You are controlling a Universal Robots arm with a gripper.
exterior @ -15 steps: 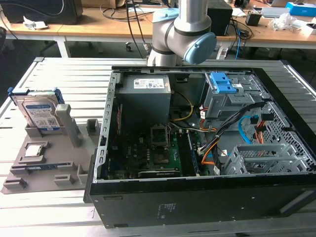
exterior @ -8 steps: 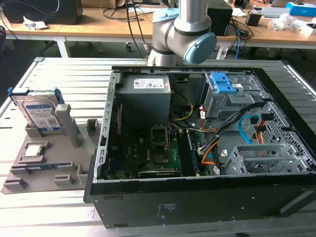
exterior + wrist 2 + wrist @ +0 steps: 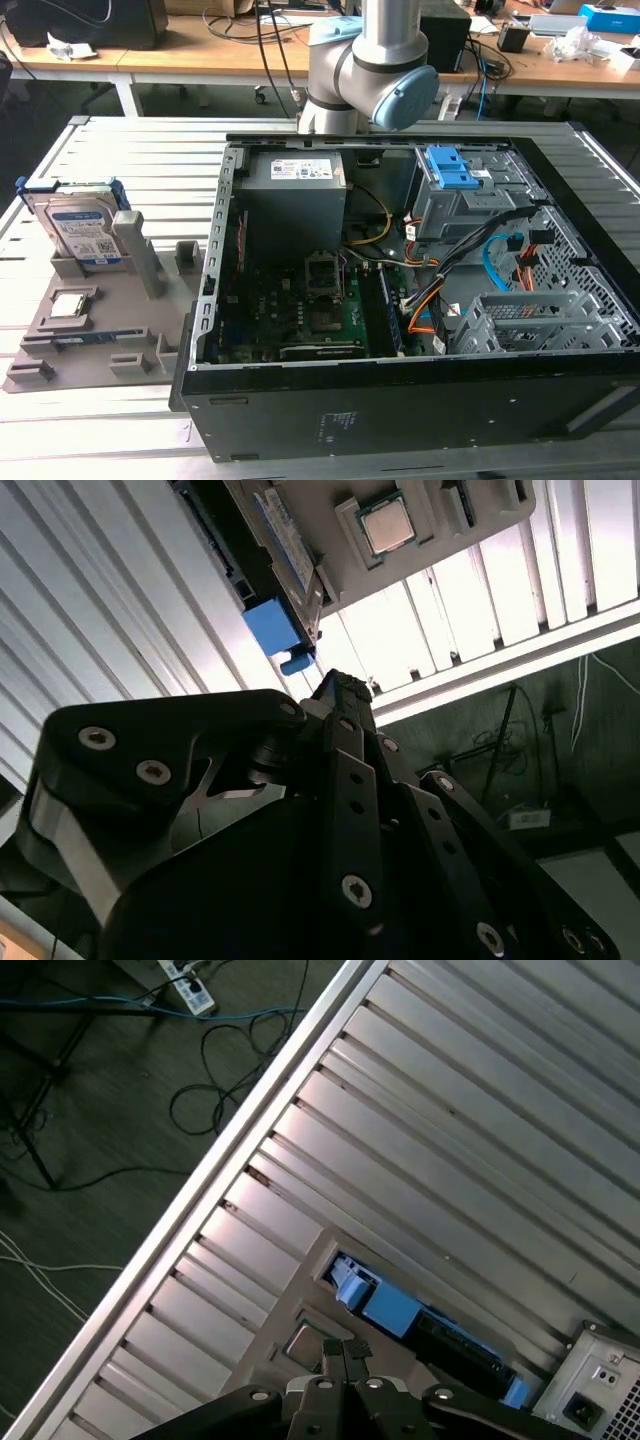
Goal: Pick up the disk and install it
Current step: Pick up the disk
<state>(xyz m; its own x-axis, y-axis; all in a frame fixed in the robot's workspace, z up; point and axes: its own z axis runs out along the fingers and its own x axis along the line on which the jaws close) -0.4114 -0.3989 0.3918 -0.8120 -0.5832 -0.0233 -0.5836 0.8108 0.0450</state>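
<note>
I list one flat silver hard drive with blue side rails (image 3: 82, 228), upright in grey holder (image 3: 128, 312) (ungripped), black gripper (image 3: 346, 1348) apart, jaws together, empty.

Gripper (image 3: 340, 685): my fingers were closed, tips together, nothing between them. Just past the tips stood the disk (image 3: 285, 540), on edge in a grey fixture (image 3: 430, 555), its blue side rail (image 3: 270, 628) nearest me. A processor chip (image 3: 385, 525) lay flat in the same fixture. The slatted metal table (image 3: 100, 610) ran beneath, with dark floor (image 3: 560, 780) past its edge.
</note>
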